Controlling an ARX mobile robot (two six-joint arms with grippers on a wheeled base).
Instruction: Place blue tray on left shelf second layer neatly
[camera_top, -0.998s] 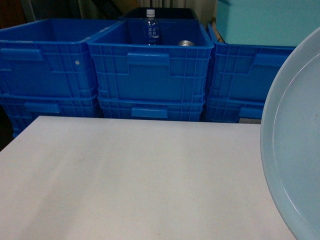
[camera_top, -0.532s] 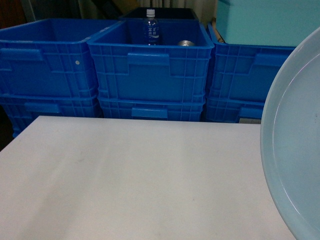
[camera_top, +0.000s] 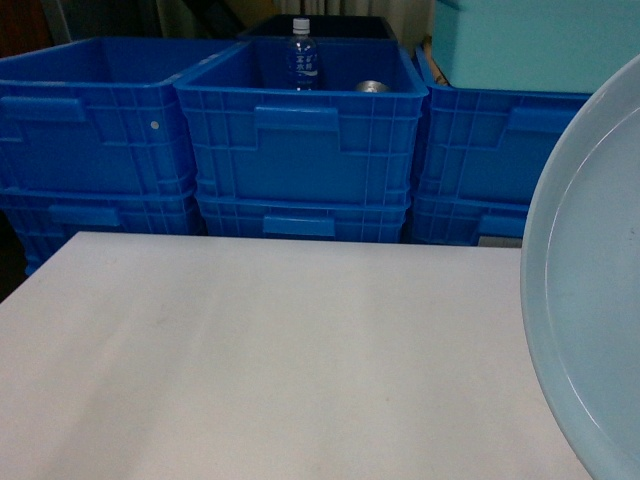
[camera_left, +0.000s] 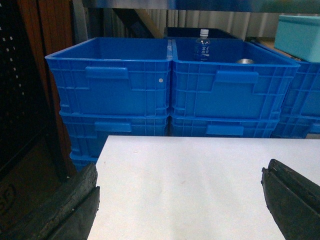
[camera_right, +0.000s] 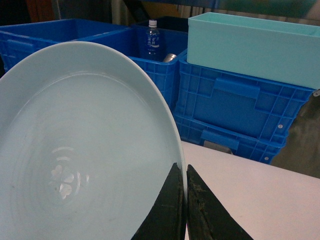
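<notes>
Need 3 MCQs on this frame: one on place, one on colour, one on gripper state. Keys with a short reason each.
1. Where is the bottle?
A. on the white table
B. in the middle top crate
C. on the tray

2. What colour is the box on the right-hand crate stack?
A. turquoise
B. red
C. white

3. What is the right gripper doing?
A. hanging open
B. pinching the blue tray by its rim
C. holding the bottle

Key:
1 B, it stands inside the middle top crate.
2 A, a turquoise box tops that stack.
3 B, the right wrist view shows both fingers closed on the rim, tray tilted on edge.
</notes>
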